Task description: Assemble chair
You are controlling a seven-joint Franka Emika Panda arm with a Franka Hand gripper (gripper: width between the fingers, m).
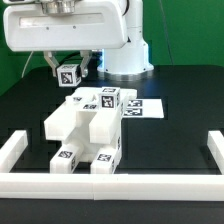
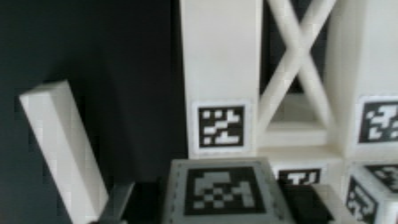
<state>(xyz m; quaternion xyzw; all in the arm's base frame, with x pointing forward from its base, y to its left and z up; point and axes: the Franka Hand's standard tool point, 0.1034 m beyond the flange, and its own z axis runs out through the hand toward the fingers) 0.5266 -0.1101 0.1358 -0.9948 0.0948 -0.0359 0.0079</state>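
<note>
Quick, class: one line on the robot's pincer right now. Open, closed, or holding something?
Pincer: closed on a small white tagged piece, held above the table behind the chair.

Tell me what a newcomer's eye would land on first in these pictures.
First, the chair: a chunky white assembly with black-and-white tags, sitting mid-table near the front border bar. Next, the big glossy robot arm hanging above and behind it, with a small tagged white piece at its gripper. To the right of the chair lies the marker board.

Bright, even overhead light in both views; the wrist view is soft and blurred throughout.
</note>
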